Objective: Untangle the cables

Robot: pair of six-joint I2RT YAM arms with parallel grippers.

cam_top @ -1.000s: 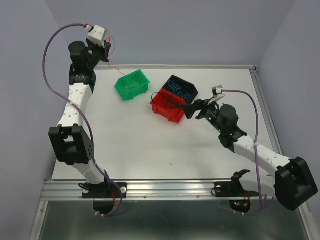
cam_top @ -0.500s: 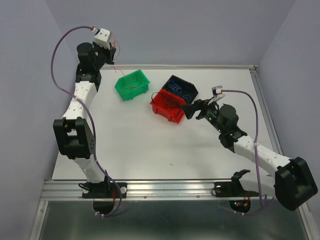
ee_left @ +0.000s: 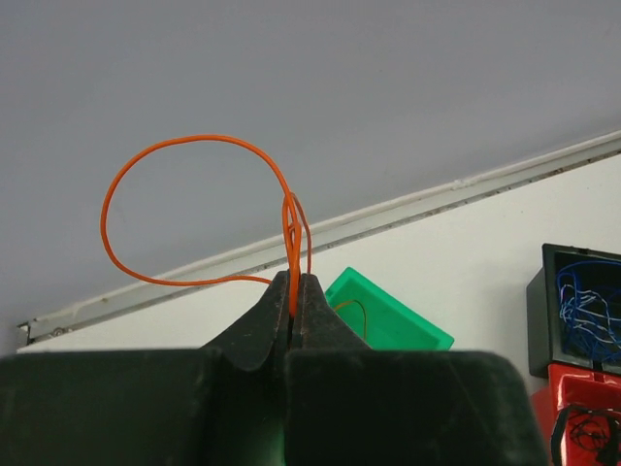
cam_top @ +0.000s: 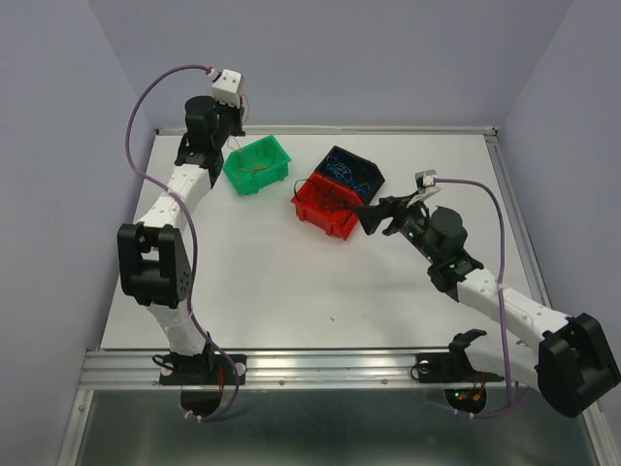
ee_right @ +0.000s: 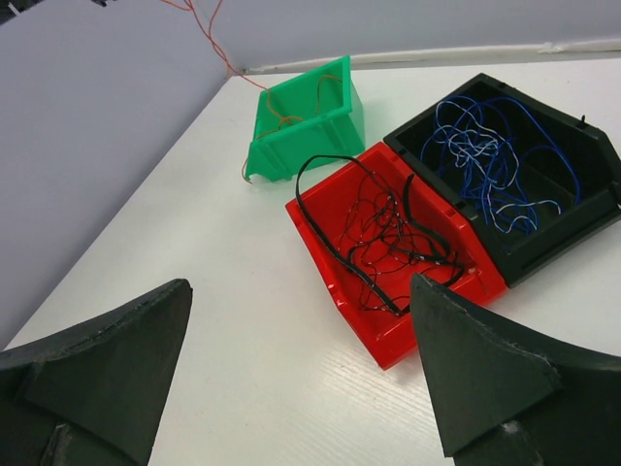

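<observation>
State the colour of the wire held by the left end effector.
Orange. The wire shows clearest in the left wrist view.

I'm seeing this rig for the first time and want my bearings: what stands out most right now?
Three bins sit toward the back of the table: a green bin, a red bin of tangled black wires, and a black bin of blue wires. At the far left, the left fingers pinch shut on a looping orange wire held up near the green bin; the right fingers gape open facing the red bin.
</observation>
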